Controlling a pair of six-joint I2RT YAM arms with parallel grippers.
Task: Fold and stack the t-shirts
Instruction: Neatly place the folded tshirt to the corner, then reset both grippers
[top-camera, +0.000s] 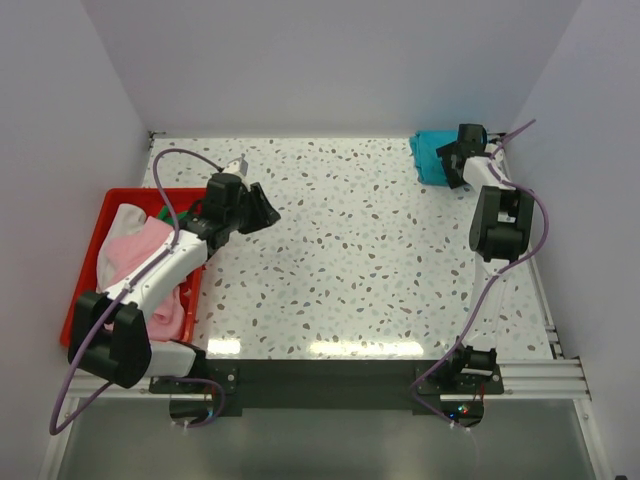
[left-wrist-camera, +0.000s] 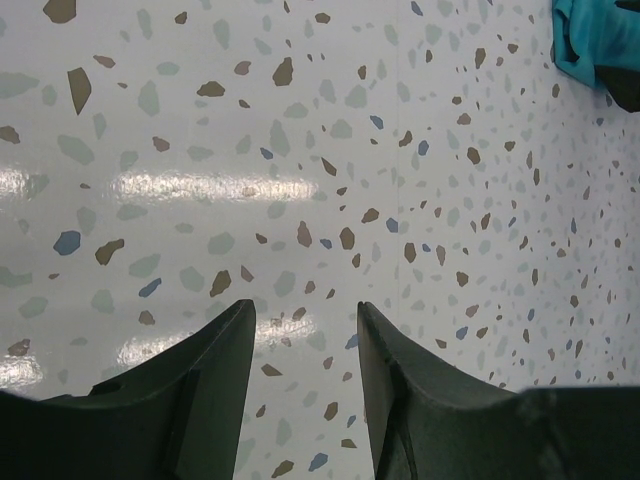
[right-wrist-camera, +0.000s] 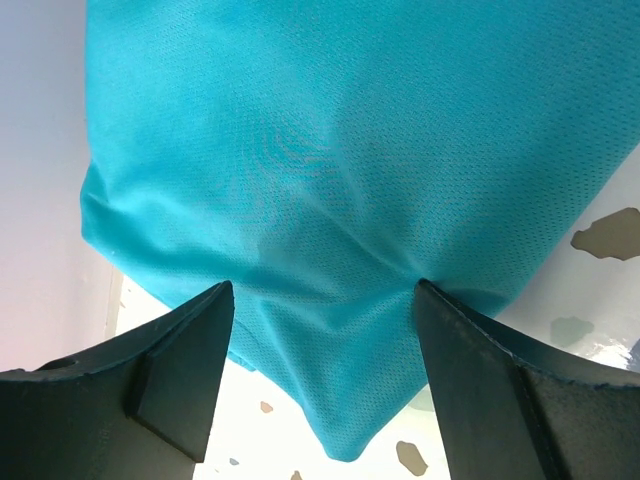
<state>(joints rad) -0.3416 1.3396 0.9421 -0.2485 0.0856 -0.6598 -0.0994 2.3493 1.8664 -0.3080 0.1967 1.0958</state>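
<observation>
1. Left hand (left-wrist-camera: 305, 312): fingers spread, empty, above the bare speckled surface (top-camera: 360, 260).
2. Right hand (right-wrist-camera: 322, 290): fingers spread, tips touching the teal t-shirt (right-wrist-camera: 330, 150), which lies in the far right corner.
3. Pink t-shirt (top-camera: 135, 248): lying in the red bin (top-camera: 82, 285) at the left edge.

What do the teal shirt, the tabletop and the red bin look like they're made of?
Teal shirt: fine mesh knit, likely synthetic; tiny holes, soft sheen. Tabletop: glossy speckled terrazzo look, lamp glare; stone or print unclear. Red bin: smooth moulded plastic, probably.
</observation>
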